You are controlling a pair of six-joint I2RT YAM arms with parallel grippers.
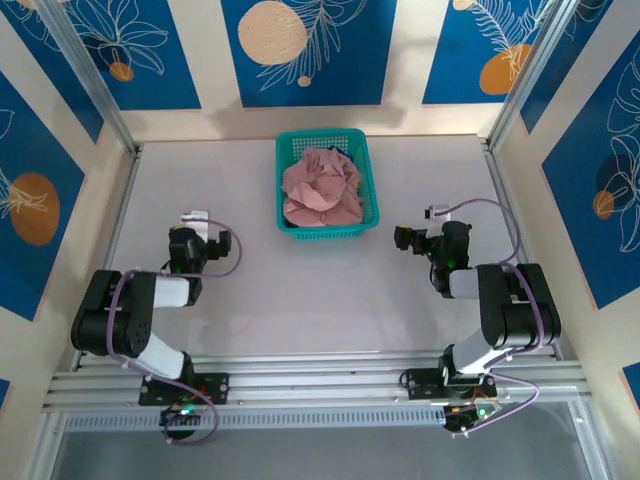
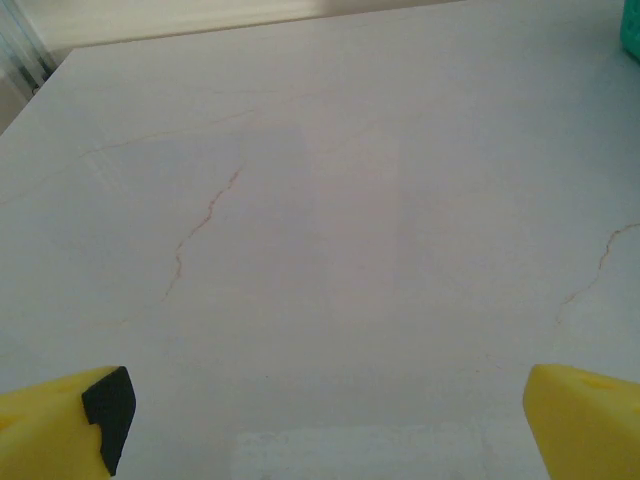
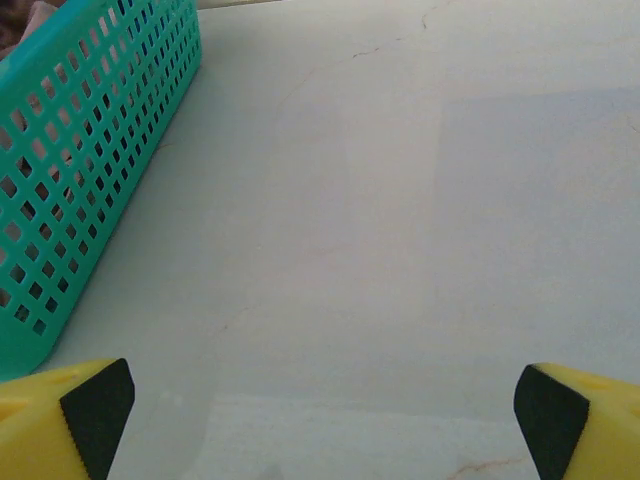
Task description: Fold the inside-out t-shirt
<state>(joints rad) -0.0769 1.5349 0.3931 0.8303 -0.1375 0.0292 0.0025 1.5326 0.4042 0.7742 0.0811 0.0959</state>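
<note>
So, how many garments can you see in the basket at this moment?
1: the pink t-shirt, lying crumpled in the teal basket at the far middle of the table. Another garment may be hidden under it.

The t-shirt (image 1: 320, 190) is soft, matt pink cloth, crumpled in a basket (image 1: 371, 185) of smooth teal plastic mesh at twelve o'clock. The table (image 1: 300, 290) is pale, matt and smooth, with faint hairline marks. The rails (image 1: 320, 375) at six o'clock are ribbed bare metal.
</note>
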